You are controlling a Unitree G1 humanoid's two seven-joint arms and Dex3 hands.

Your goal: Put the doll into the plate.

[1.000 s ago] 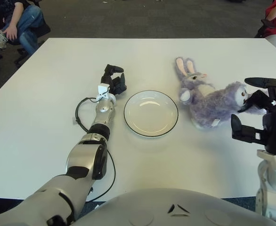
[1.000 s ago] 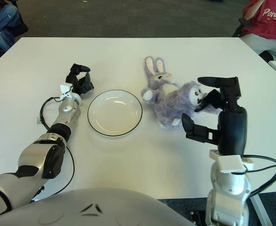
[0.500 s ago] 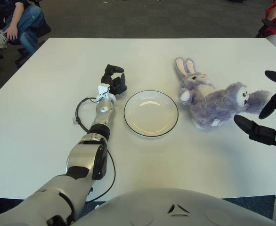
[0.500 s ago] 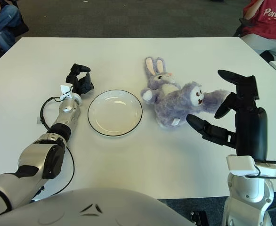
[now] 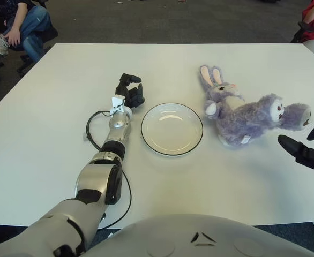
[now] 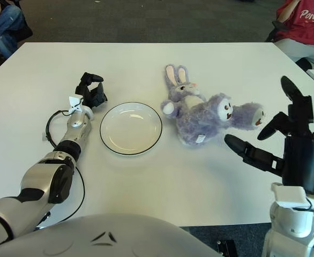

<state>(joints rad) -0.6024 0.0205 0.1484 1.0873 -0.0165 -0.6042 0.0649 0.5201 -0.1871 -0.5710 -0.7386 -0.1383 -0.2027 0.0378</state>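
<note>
Beside the fluffy purple plush doll (image 6: pixel 208 119) my right hand (image 6: pixel 277 139) hangs spread and empty, so a shallow grab risks dragging it past the white round plate (image 6: pixel 131 128).

White lettering reading "Paradise", as far as it can be made out, on the red shirt (image 6: pixel 306 19) of a person seated beyond the table's far right corner
</note>
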